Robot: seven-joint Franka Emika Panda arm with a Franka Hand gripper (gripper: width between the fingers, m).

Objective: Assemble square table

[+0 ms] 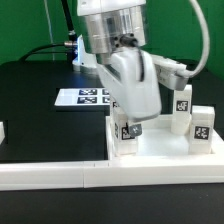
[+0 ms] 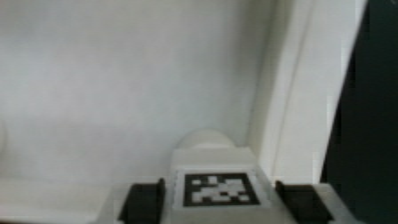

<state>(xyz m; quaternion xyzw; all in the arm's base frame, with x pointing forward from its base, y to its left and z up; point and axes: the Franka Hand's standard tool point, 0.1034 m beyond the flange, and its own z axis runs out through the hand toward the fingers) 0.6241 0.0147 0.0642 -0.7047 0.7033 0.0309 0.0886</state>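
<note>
One tagged leg (image 2: 217, 180) pinched between both fingers (image 2: 139, 200), lower middle of frame, over tabletop (image 2: 125, 90).

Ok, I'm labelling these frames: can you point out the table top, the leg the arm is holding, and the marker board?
table top (image 1: 160, 152), exterior view, flat inner surface
held leg (image 2: 217, 186), wrist view, its tagged face between the jaws
marker board (image 1: 82, 96), exterior view, middle of the board

The gripper (image 1: 131, 118) body hides its own jaws and much of the leg (image 1: 129, 138) beneath it. In the wrist view, that leg (image 2: 215, 182) is blurred and cut off by the frame edge.
</note>
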